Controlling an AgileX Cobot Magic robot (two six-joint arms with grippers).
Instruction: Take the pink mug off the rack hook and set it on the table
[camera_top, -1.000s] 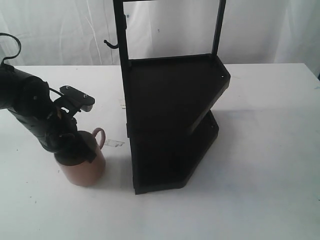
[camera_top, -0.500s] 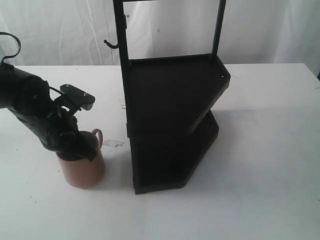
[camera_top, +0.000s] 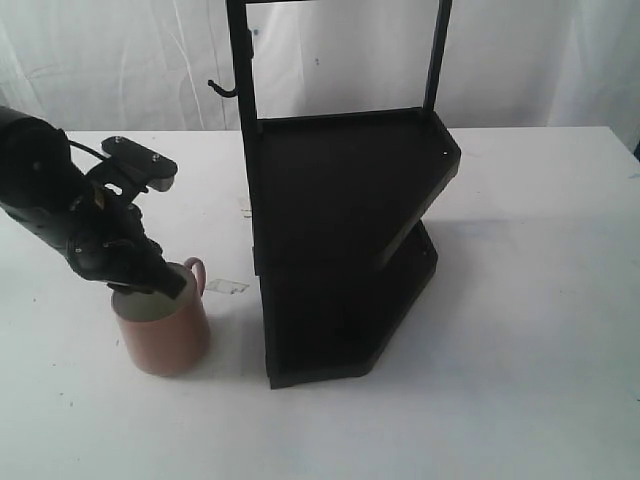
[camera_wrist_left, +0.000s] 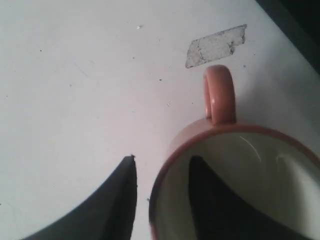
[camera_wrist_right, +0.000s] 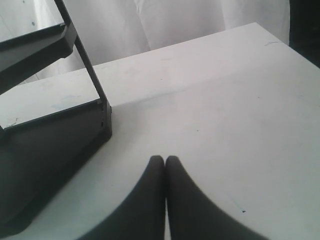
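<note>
The pink mug (camera_top: 165, 335) stands upright on the white table (camera_top: 530, 330), left of the black rack (camera_top: 340, 200), its handle (camera_wrist_left: 219, 95) turned toward the rack. My left gripper (camera_top: 148, 284) hovers at the mug's rim, open: in the left wrist view (camera_wrist_left: 164, 159) one finger is outside the wall with a gap of table showing, the other is inside the cream interior (camera_wrist_left: 250, 175). The rack hook (camera_top: 222, 90) sticks out bare from the rack's left post. My right gripper (camera_wrist_right: 165, 159) is shut on nothing above bare table; it is out of the exterior view.
A scrap of clear tape (camera_top: 228, 287) lies on the table between the mug and the rack's base. A white curtain (camera_top: 120, 60) hangs behind the table. The right wrist view shows the rack's lower corner (camera_wrist_right: 102, 112).
My left arm has risen and is still over the mug's mouth. The mug has stayed where it stands on the table.
</note>
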